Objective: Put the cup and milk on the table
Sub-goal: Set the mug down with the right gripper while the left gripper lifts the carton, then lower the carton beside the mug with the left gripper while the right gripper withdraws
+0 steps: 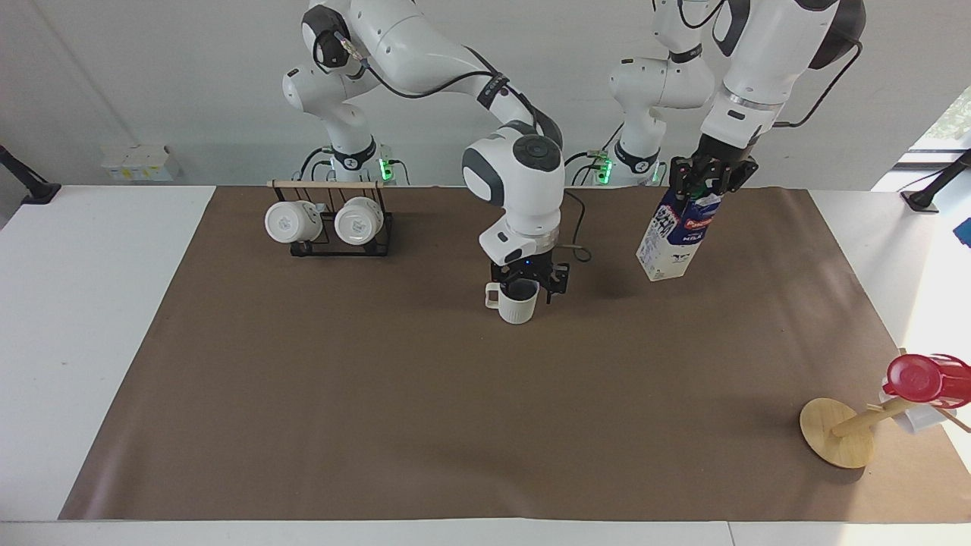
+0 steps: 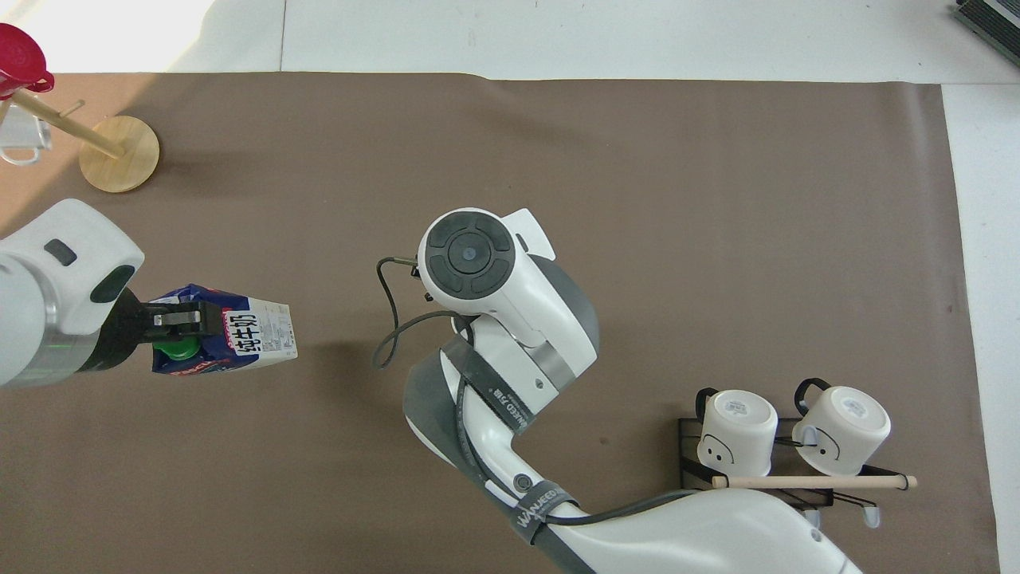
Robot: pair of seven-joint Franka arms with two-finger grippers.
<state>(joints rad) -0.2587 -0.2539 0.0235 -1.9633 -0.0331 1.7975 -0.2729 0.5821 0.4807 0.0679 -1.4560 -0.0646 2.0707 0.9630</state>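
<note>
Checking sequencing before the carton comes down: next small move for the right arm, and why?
Probably lift the right end effector straight up. Its fingers look spread around the cup, which stands on the table, so it appears released. The left end effector holds the milk about upright, aloft.

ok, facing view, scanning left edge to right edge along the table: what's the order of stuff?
Black wire rack with two white mugs → cup under the right end effector → milk carton hanging from the left end effector → wooden stand with red cup.
</note>
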